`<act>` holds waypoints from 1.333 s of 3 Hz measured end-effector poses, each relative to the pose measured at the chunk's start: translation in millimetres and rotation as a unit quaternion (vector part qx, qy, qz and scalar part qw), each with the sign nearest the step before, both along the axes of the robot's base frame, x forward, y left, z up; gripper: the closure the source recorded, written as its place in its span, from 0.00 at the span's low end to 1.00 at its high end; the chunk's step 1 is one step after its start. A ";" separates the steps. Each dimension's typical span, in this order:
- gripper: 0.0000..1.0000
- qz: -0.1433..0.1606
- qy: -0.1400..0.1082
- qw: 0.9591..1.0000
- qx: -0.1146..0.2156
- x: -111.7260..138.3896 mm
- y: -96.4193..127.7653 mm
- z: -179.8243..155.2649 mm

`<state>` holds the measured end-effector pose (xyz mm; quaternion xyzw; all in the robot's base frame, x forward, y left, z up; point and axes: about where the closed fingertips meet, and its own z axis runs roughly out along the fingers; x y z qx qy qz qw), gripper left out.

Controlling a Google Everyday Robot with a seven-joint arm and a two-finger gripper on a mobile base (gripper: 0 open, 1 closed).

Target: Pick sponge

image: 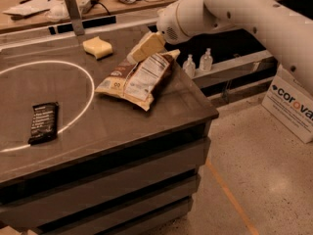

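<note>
Gripper (145, 47): cream-yellow wedge, tip pointing down and to the left in the camera view. It sits over the upper end of the brown snack bag (139, 77). Whether it is parted or closed cannot be told, and nothing is seen held in it. Contact between its tip and the bag cannot be confirmed.

Wrist: a rounded white housing (177, 22) directly behind the gripper, with a perforated patch on its near face.

Arm (259, 13): thick white link running from the wrist up and to the right, then bending down along the right edge of the view. It slopes downward toward the table (122, 126).

Sponge (98, 47): pale-yellow block lying flat on the tabletop near the back edge. It is left of the gripper, apart from it and not touched. It is also clear of the snack bag and lies just outside the white circle line (92, 88).

Snack bag: flat, lying diagonally, label side up, lower corner toward the table's front.

Black wrapped bar (44, 122): front left, lying across the circle line.

Right of the table: two small clear bottles (198, 62) on a low ledge and a white printed box (293, 106) on the floor.
</note>
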<state>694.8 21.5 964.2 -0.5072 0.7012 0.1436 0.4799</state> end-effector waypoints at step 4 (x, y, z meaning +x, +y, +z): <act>0.00 -0.029 0.029 0.998 0.040 92.4 97.0 -58.1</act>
